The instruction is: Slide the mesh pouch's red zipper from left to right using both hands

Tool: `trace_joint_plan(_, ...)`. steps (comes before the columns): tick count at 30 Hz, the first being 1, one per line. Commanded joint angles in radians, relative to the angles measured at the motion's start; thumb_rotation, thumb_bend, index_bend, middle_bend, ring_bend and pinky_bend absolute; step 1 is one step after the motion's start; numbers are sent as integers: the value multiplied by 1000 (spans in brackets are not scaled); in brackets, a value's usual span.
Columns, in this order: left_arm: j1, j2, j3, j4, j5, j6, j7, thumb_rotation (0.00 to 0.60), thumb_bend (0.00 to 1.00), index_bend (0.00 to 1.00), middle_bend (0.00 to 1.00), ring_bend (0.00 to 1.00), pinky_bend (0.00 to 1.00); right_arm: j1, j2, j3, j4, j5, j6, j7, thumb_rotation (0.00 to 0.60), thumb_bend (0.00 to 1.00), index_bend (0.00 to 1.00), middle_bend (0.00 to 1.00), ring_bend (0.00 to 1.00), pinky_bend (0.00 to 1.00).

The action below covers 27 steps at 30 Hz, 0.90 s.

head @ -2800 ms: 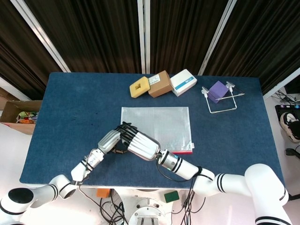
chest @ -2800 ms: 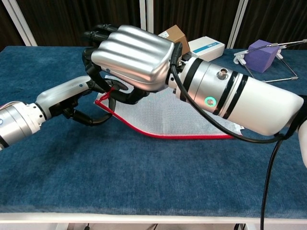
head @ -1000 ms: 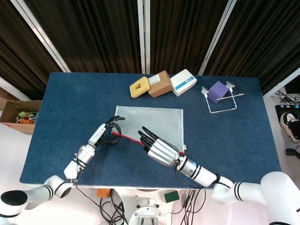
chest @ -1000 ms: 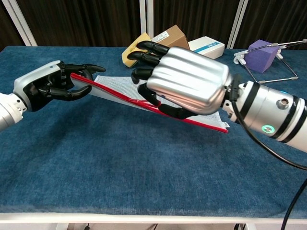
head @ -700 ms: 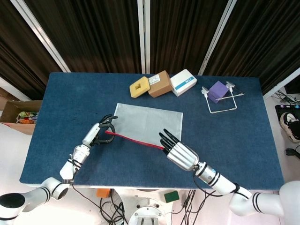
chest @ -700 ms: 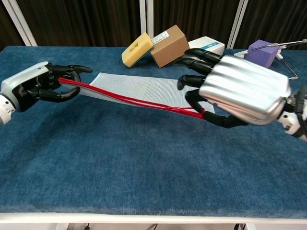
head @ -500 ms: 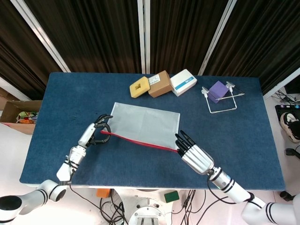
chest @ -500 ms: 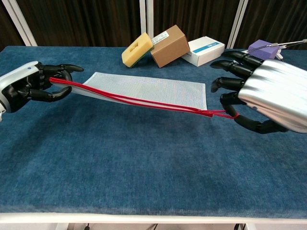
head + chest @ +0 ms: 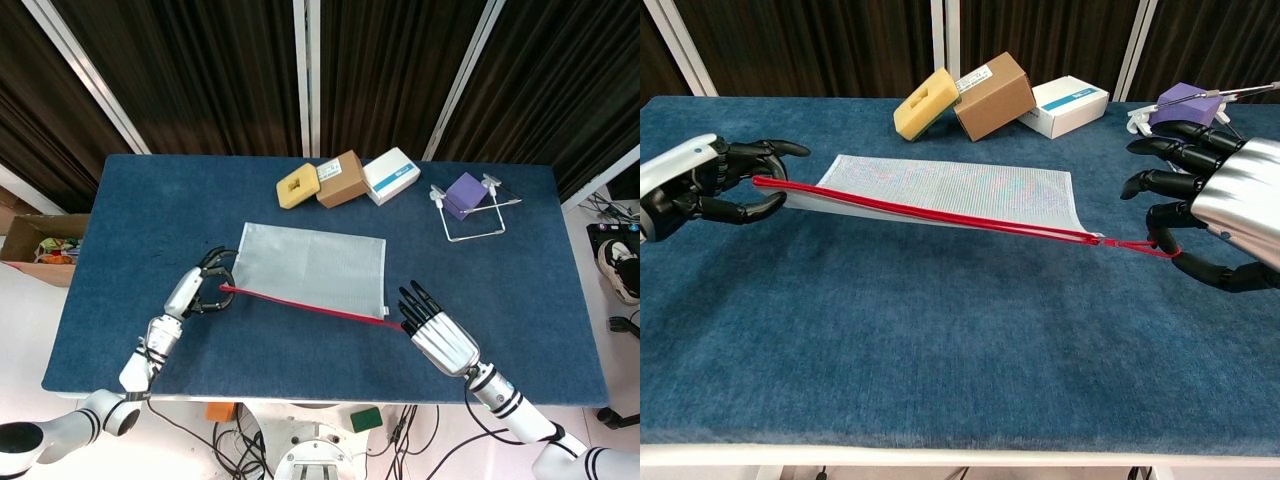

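Horizontally, the mesh pouch (image 9: 950,190) is stretching left to right, red zipper (image 9: 940,215) nearest the robot. Left hand (image 9: 700,185) is pinching its left end; right hand (image 9: 1215,210) is pinching the pull at its right end.

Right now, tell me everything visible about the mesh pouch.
The mesh pouch is a flat, pale, see-through rectangle of fine mesh with a red zipper along its near edge. That edge is lifted off the blue table and stretched taut: the left robot hand holds its left end, the right robot hand pinches the red pull at the right corner. The far edge rests on the table.
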State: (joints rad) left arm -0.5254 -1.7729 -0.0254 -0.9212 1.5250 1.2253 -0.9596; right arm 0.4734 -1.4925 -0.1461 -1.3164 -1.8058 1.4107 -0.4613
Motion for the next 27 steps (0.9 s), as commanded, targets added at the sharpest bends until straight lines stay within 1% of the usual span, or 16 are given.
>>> trace_joint_plan(1,4,6,18,-2,19,3,190,600,369,428,148,24,88,-3,-5,13,-17,22,-30,12,600,242,264,143,0,0)
trace_joint_plan(2,5,12,22,-11,21,2,234,600,356,393,144,24,88,-3,-5,16,-24,28,-39,16,600,185,149,117,0,0)
trace_joint_plan(4,12,32,30,-41,21,-4,334,600,317,299,130,24,88,-5,-4,23,-37,42,-54,39,600,133,48,96,0,0)
trace_joint_plan(5,16,45,32,-59,18,-7,378,600,301,272,125,23,88,-6,-1,27,-42,49,-59,50,600,100,15,84,0,0)
trace_joint_plan(7,29,79,32,-113,5,-4,474,600,249,210,111,23,88,-13,11,39,-54,73,-64,73,600,62,0,65,0,0)
trace_joint_plan(9,49,121,27,-178,-12,11,553,600,222,193,106,23,87,-23,34,56,-73,103,-61,104,600,38,0,44,0,0)
trace_joint_plan(12,84,200,17,-268,-37,48,647,600,184,188,105,23,87,-41,89,89,-112,153,-46,154,600,32,0,32,0,8)
trace_joint_plan(14,105,260,13,-324,-53,66,694,600,175,188,105,24,87,-56,127,112,-138,189,-30,181,600,46,0,38,0,33)
trace_joint_plan(16,134,337,7,-389,-76,94,743,600,173,188,106,24,88,-76,188,131,-178,239,-25,224,600,89,0,65,0,59)
trace_joint_plan(17,152,379,3,-421,-89,111,770,600,173,190,106,24,88,-89,227,139,-202,270,-26,255,600,132,0,85,0,74)
trace_joint_plan(18,166,408,1,-441,-100,125,792,600,173,193,106,24,88,-100,255,145,-219,290,-25,283,600,153,0,91,0,79)
trace_joint_plan(19,180,434,-2,-457,-110,142,816,600,173,197,106,24,88,-112,280,149,-232,306,-19,315,600,172,0,94,0,80)
trace_joint_plan(23,253,527,1,-514,-146,211,893,600,173,211,106,24,88,-183,373,147,-259,336,35,449,600,180,0,83,0,80)
trace_joint_plan(27,322,593,18,-575,-155,273,932,600,173,216,106,24,88,-262,420,128,-257,330,104,565,600,182,0,71,0,53)
